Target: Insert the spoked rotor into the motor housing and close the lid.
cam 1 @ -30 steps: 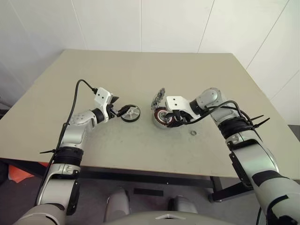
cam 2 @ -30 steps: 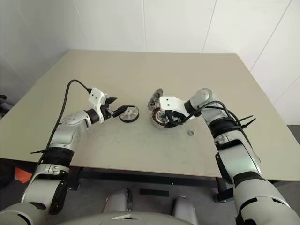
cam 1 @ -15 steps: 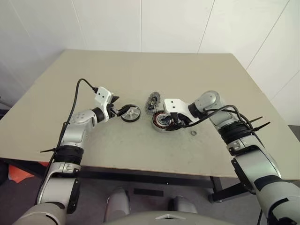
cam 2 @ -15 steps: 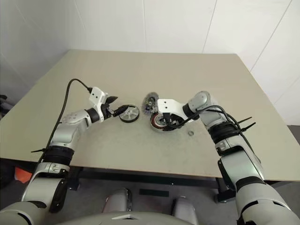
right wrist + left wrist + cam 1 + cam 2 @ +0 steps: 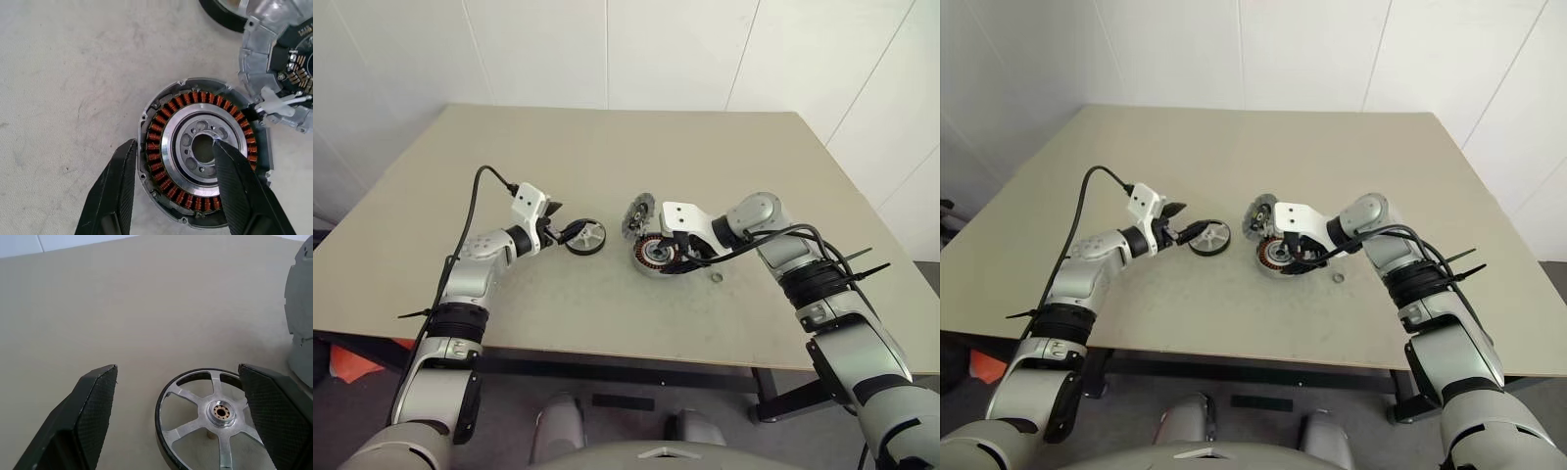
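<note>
— So where's the spoked rotor (image 5: 211,417) sitting?

— Flat on the table (image 5: 607,147), just left of the motor housing (image 5: 657,254), spokes up. The left gripper (image 5: 188,396) has its fingers spread wide either side of it, gripping nothing.

— How would it handle?

— Stiff metal, probably light enough, but I'd guess the black rim is smooth and thin. Pinching across the rim from both sides looks safest; the spokes give little to grab.

— And the housing?

— Open, copper windings showing. The right gripper (image 5: 171,188) hangs over it, partly open: one finger seems to reach into the centre hole, the other stands outside the wall. I can't tell if it's gripping. The lid (image 5: 639,214) leans on edge against the housing's far side.

— Anything else?

— A small ring (image 5: 717,279), right of the housing.
</note>
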You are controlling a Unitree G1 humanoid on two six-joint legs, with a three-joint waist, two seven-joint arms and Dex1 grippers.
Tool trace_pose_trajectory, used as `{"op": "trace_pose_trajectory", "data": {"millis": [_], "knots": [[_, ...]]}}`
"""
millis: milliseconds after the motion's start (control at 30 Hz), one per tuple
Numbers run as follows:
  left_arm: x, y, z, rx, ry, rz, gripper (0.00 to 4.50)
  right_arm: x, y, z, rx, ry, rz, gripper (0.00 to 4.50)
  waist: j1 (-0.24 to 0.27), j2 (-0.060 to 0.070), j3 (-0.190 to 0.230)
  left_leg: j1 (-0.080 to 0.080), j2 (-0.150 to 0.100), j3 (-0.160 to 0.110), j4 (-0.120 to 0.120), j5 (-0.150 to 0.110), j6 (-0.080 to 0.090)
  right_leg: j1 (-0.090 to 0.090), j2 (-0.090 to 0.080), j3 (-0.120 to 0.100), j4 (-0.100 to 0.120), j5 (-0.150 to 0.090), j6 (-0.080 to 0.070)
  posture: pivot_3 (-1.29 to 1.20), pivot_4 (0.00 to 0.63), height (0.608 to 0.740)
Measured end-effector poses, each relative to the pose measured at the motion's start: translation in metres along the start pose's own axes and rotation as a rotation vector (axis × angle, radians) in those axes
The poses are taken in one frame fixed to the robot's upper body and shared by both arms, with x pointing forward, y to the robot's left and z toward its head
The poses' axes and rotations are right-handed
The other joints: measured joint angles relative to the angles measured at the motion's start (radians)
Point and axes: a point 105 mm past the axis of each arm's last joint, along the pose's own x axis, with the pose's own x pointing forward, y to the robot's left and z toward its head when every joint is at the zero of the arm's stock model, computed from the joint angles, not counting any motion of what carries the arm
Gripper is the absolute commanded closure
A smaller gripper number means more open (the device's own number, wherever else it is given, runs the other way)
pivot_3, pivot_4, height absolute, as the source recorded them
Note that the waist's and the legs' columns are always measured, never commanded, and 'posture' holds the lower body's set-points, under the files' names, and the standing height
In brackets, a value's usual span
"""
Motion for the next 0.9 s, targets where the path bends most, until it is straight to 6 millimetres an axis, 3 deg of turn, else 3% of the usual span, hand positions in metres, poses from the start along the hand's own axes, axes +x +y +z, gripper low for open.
{"op": "trace_pose_trajectory", "data": {"millis": [200,333,500,633,900], "knots": [[0.004,-0.001,0.002,0.005,-0.004,-0.008,0.32,-0.017,-0.012,0.014,0.015,-0.077,-0.121,1.9,0.001,0.0,0.0,0.001,-0.001,0.0,0.0,0.0,0.0,0.002,0.0,0.001,0.0,0.0,0.0,0.0,0.0,0.74],[0.005,-0.002,0.0,0.005,0.003,-0.019,0.32,-0.034,-0.007,0.008,0.06,-0.101,-0.188,1.9,0.017,0.0,0.0,0.001,-0.001,0.0,-0.001,0.0,0.0,0.002,0.0,0.001,-0.002,0.0,0.0,0.0,0.0,0.74],[0.006,-0.004,-0.001,0.006,0.006,-0.034,0.32,-0.051,0.004,-0.008,0.168,-0.106,-0.284,1.9,0.022,0.0,0.0,0.002,-0.001,0.0,-0.002,0.001,-0.001,0.003,0.0,0.002,-0.001,0.0,0.0,0.0,0.0,0.74],[0.003,-0.002,0.003,-0.035,-0.02,-0.042,0.32,-0.066,0.02,-0.037,0.361,-0.149,-0.397,1.9,0.028,0.0,0.0,0.005,-0.001,0.0,-0.003,0.001,-0.001,0.006,-0.001,0.003,-0.003,0.0,0.001,0.0,0.0,0.74],[0.002,0.002,0.009,-0.039,-0.023,-0.049,0.32,-0.069,0.054,-0.075,0.58,-0.172,-0.459,1.9,0.023,0.0,0.0,0.008,-0.002,0.001,-0.005,0.001,-0.001,0.006,-0.001,0.002,-0.003,-0.001,0.001,0.0,0.0,0.74]]}}
